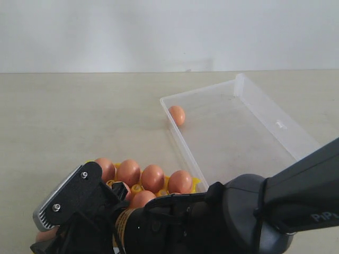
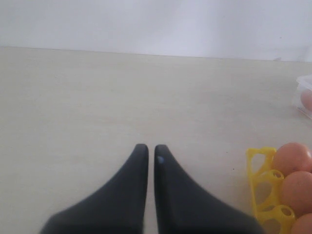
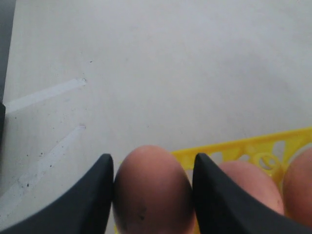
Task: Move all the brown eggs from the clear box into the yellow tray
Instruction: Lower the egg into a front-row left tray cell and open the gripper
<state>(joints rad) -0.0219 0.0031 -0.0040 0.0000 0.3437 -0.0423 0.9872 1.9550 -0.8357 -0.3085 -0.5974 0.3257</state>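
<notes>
Dark, smooth fingers of your right tool (image 3: 153, 161) are closed on one brown egg (image 3: 152, 195), pressing its two sides, so the jaws are held apart by the egg. The egg's long axis runs along the fingers, and its rounded end pokes out past the tips. Just beyond and below that end lies the edge of the yellow tray (image 3: 234, 146), with filled cells close beside the held egg. The fingers hide whether the egg already rests in a cell.

Your left tool (image 2: 151, 148) hangs over the bare surface (image 2: 97, 97), jaws nearly together with nothing between them. The tray's corner is near, off to one side.

Farther out, the exterior view shows a row of seated eggs (image 1: 153, 177) in the tray. Beyond the tray is the clear box (image 1: 254, 95), with a lone egg (image 1: 177, 115) against its wall near the far left corner. From your right tool that egg lies well apart, across the tray. The box is on the right arm's side, so that arm looks nearer.
</notes>
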